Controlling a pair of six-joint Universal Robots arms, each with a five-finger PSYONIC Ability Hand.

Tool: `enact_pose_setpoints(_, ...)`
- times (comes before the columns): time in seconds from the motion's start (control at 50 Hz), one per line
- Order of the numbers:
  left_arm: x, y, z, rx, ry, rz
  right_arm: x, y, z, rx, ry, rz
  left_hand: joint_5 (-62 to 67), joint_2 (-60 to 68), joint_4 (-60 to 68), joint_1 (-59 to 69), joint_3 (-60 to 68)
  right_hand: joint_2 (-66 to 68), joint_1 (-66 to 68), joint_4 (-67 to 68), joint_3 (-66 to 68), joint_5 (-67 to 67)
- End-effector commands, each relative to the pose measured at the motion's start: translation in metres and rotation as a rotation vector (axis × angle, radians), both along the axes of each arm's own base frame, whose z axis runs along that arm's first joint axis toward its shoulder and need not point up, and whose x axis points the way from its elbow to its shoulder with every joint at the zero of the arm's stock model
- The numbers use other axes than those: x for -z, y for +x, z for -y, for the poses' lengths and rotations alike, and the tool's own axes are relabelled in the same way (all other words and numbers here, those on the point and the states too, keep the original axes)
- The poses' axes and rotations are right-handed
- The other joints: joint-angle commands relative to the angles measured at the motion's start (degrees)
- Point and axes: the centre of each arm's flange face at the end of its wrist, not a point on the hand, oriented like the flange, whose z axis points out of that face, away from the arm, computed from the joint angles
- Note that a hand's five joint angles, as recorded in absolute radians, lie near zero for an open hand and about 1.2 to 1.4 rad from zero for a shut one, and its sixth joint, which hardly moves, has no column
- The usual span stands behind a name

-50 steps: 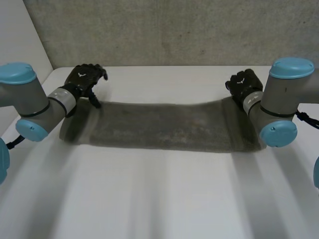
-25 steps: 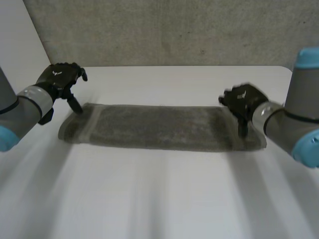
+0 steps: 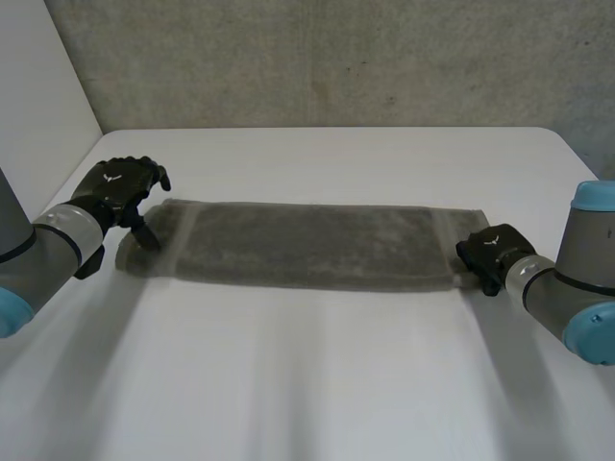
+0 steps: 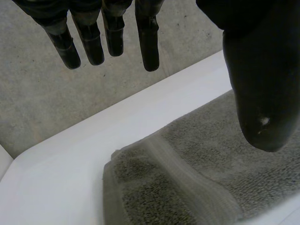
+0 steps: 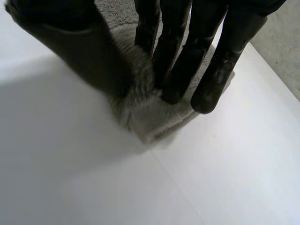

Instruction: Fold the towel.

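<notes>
A grey towel [image 3: 307, 245], folded into a long strip, lies flat across the white table [image 3: 307, 384]. My left hand [image 3: 120, 184] hovers over its left end. In the left wrist view that hand [image 4: 255, 79] is open, its fingers straight and the thumb apart, above the towel's [image 4: 187, 178] far left corner without touching it. My right hand [image 3: 492, 252] sits at the towel's near right corner. The right wrist view shows this hand [image 5: 178, 61] with thumb and fingers closed on the corner, and the towel [image 5: 150, 117] bunched between them.
A grey concrete wall [image 3: 336, 58] runs behind the table's far edge. A white panel [image 3: 38, 77] stands at the left. Bare table stretches in front of the towel, toward me.
My left hand moved left and nearer, settling over the towel's left end. My right hand dropped from the far right corner to the near right corner and closed on it.
</notes>
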Motion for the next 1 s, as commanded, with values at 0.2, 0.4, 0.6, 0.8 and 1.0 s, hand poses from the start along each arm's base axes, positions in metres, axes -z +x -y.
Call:
enact_pose_setpoints(0.2,-0.006,0.0,-0.001,-0.002,-0.009,-0.004,-0.05,-0.067,0.052,0.078,-0.165,-0.254,-2.1,-3.2,-3.6,-3.5,-3.5,6.6,13.6,6.7,7.4,6.2)
enact_pose_setpoints(0.4,-0.023,0.0,0.001,-0.005,-0.06,-0.017,-0.122,0.036,0.043,-0.059,-0.417,-0.217,-2.1,-3.2,-3.6,-3.5,-3.5,6.6,13.6,6.7,7.4,6.2)
enact_pose_setpoints(0.6,-0.025,-0.004,-0.002,0.0,-0.066,-0.02,-0.082,0.252,-0.119,-0.572,-0.453,-0.003,-2.1,-3.2,-3.6,-3.5,-3.5,6.6,13.6,6.7,7.4,6.2)
enact_pose_setpoints(0.8,-0.016,-0.006,-0.005,0.007,-0.037,-0.016,-0.028,0.265,-0.136,-0.579,-0.305,-0.04,-2.1,-3.2,-3.6,-3.5,-3.5,-63.4,-56.4,-63.3,-62.6,-63.8)
enact_pose_setpoints(1.0,-0.015,-0.029,-0.011,0.077,-0.058,-0.022,-0.079,0.182,-0.07,-0.264,-0.092,0.154,-1.3,-2.4,-2.7,-2.7,-2.6,-63.4,-56.4,-63.3,-62.6,-63.8)
